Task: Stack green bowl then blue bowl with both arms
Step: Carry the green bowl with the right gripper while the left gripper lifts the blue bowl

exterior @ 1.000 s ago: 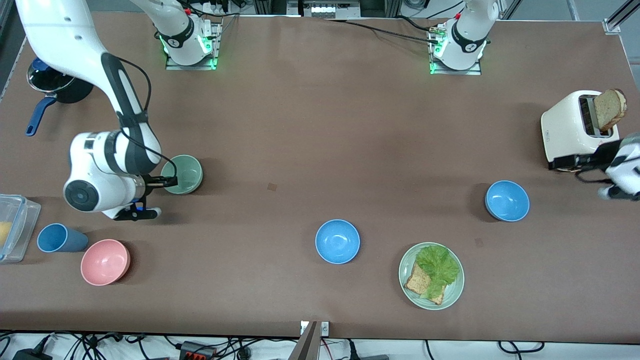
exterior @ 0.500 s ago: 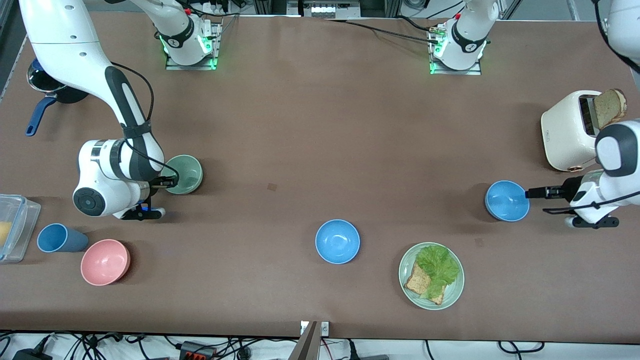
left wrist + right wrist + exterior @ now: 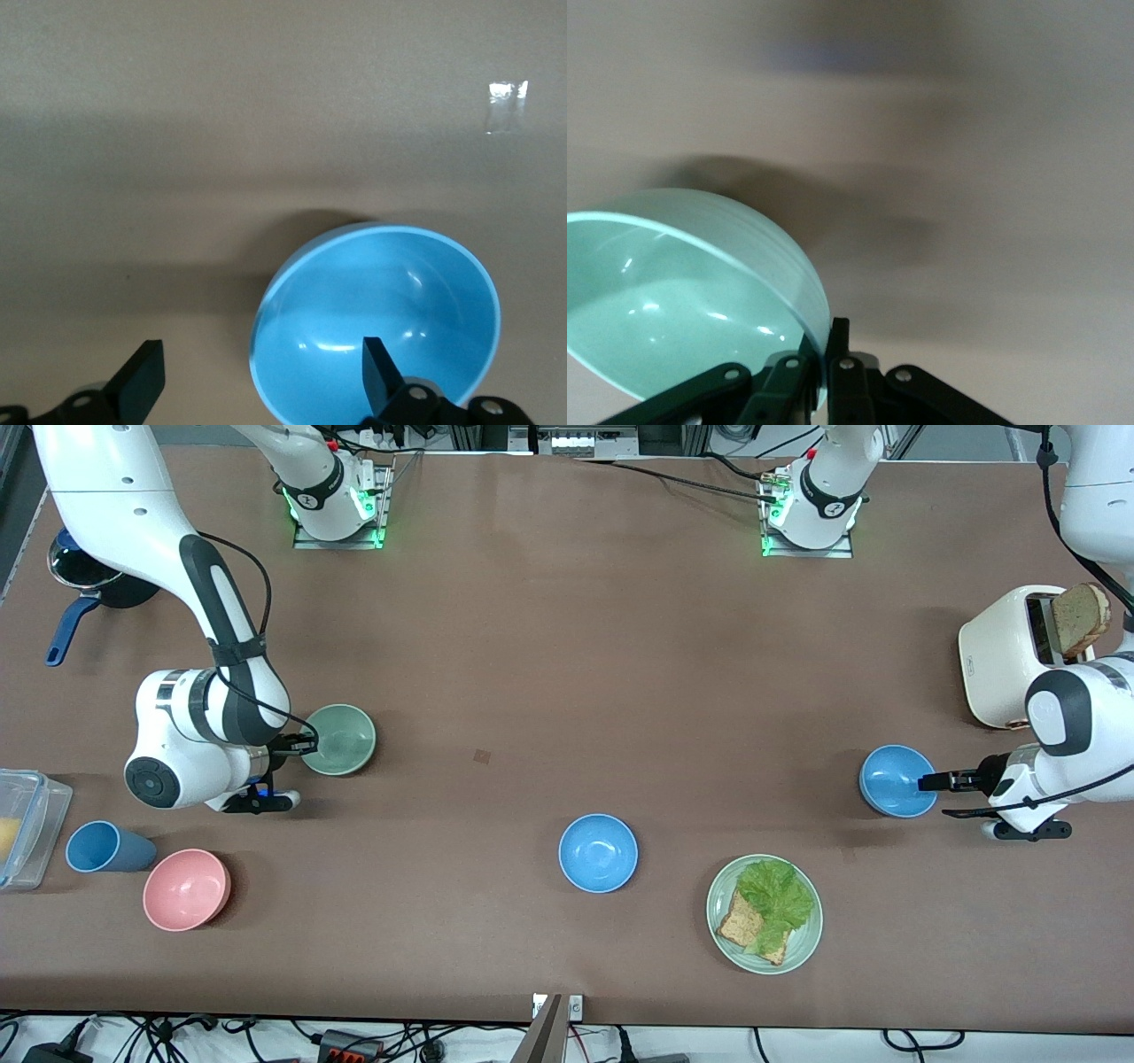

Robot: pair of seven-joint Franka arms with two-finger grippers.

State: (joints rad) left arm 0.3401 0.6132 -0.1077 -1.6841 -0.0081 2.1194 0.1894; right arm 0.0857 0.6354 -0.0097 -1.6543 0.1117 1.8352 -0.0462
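The green bowl is toward the right arm's end of the table. My right gripper is shut on its rim. In the right wrist view the green bowl hangs tilted from the right gripper, its shadow on the table. One blue bowl sits toward the left arm's end. My left gripper is open at its rim. In the left wrist view one finger is over this blue bowl's inside and the other is outside it. A second blue bowl sits mid-table, nearer the camera.
A pale-green plate with bread and lettuce lies near the second blue bowl. A white toaster with toast stands by the left arm. A pink bowl, blue cup, plastic container and dark pot are by the right arm.
My right gripper has drawn the green bowl a little toward the table's middle and tilted it. My left gripper has come down from beside the toaster to the blue bowl's rim.
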